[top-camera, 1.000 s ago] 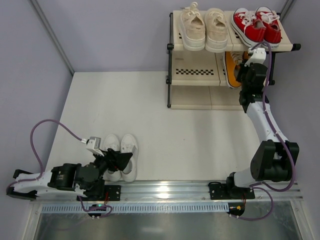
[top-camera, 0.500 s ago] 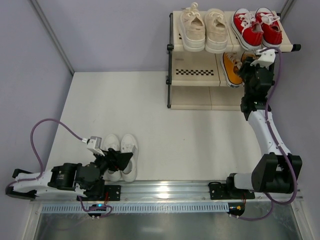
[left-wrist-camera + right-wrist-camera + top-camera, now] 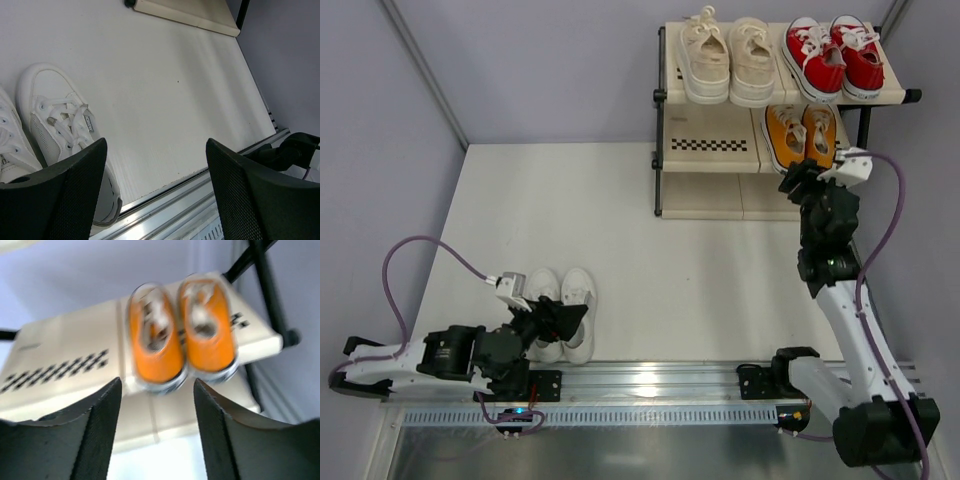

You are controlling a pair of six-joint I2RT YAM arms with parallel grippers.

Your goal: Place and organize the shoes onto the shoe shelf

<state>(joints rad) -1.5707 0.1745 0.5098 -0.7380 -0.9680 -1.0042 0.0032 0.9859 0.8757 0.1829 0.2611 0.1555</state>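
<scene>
Orange-yellow shoes [image 3: 801,135] now sit on the shoe shelf [image 3: 710,152], freed by the right gripper [image 3: 157,383], which backs away part-open and empty, leaving only the white pair [image 3: 563,300].

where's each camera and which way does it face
Top external: above and behind, looking down on table, shelf, left arm, right arm.
Left wrist: on the left gripper, low, facing across the table past the white shoes; open fingers show.
Right wrist: on the right gripper, facing the orange shoes on the shelf; open fingers show.
Shared: top and right wrist both see the orange shoes.
</scene>
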